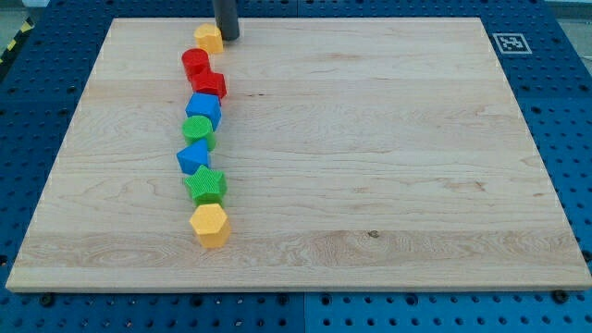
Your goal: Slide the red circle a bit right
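Observation:
The red circle (195,63) lies near the view's top left, second in a column of blocks running down the board. A small yellow block (209,39) sits just above it and a red star (209,85) touches it at its lower right. Below come a blue cube (203,108), a green circle (198,130), a blue block (193,156), a green star (205,185) and a yellow hexagon (210,224). My tip (228,37) stands at the top edge, right beside the yellow block's right side, above and to the right of the red circle.
The wooden board (370,185) lies on a blue pegboard table (573,139). A black-and-white marker (509,43) is printed at the board's top right corner. Yellow-black tape (14,42) shows at the view's top left.

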